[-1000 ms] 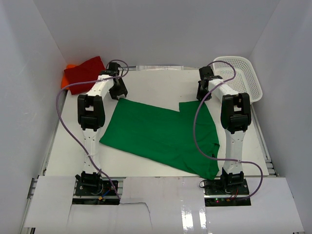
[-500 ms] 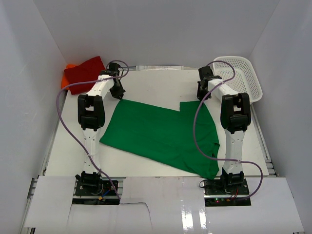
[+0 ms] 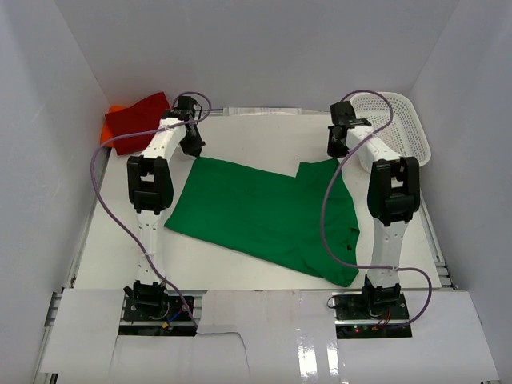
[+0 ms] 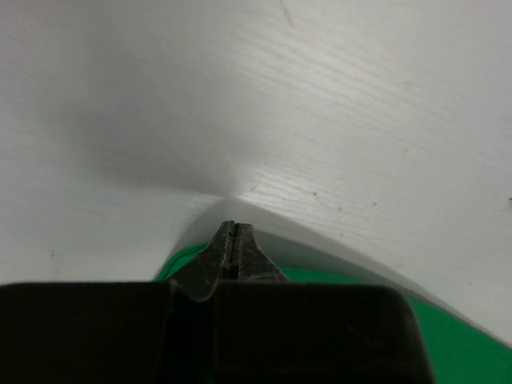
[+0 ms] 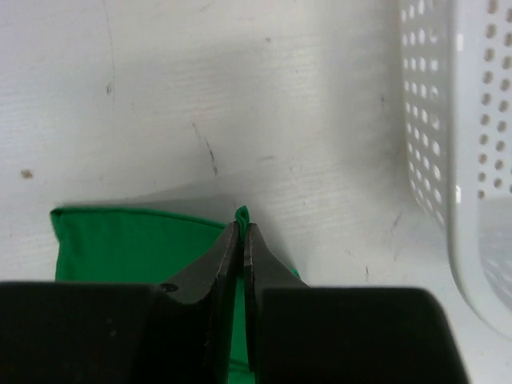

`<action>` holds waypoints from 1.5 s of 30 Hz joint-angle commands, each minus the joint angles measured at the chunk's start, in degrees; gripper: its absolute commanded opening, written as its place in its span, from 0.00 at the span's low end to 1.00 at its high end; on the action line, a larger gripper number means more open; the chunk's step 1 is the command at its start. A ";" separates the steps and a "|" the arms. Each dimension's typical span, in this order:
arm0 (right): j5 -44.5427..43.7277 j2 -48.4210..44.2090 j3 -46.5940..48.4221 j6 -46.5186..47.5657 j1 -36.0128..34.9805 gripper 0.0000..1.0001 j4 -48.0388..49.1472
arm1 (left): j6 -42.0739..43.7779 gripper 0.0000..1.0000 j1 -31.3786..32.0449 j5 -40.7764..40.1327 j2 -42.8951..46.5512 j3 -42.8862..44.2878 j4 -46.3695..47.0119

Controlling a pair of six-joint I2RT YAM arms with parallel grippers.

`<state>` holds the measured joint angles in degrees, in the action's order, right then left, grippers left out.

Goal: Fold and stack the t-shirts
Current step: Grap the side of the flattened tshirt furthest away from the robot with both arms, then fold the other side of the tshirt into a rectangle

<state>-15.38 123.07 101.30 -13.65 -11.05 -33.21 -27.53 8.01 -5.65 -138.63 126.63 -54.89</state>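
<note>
A bright green t-shirt (image 3: 256,212) lies spread over the middle of the table. My left gripper (image 3: 192,150) is shut at its far left corner. In the left wrist view the fingertips (image 4: 233,227) meet, with green cloth (image 4: 456,340) hanging close under them. My right gripper (image 3: 334,152) is shut on the far right corner. A small fold of green cloth (image 5: 242,213) sticks out between its tips (image 5: 242,227). A red t-shirt (image 3: 136,116) lies bunched at the far left corner of the table, on top of an orange t-shirt (image 3: 106,132).
A white plastic mesh basket (image 3: 400,120) stands at the far right, just right of my right gripper, and its wall (image 5: 464,144) fills the right side of the right wrist view. White walls close in the table (image 3: 264,136) on three sides.
Both grippers have shut on the far corners of the green t-shirt. They have moved slightly toward the back, and the shirt's near edge has slid a little away from the arm bases.
</note>
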 commanded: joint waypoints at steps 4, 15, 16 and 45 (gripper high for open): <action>-1.06 -13.27 -9.61 0.55 -1.52 0.08 4.38 | 1.43 0.00 0.25 -2.78 7.75 -7.08 0.58; -2.73 -29.36 -25.44 -1.03 -6.97 0.08 5.18 | 0.81 0.00 0.34 -4.02 13.03 -15.80 3.65; -2.99 -30.24 -27.19 -1.38 -7.32 0.08 4.91 | 0.81 0.00 0.34 -4.02 13.64 -15.80 3.74; -0.09 -60.57 -45.13 -10.60 -20.41 0.08 -9.68 | -0.07 0.00 0.34 -4.54 27.09 -28.62 5.41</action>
<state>-15.88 65.21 57.23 -21.19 -29.95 -40.21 -27.07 8.05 -8.43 -116.79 99.61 -50.17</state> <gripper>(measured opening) 0.088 0.018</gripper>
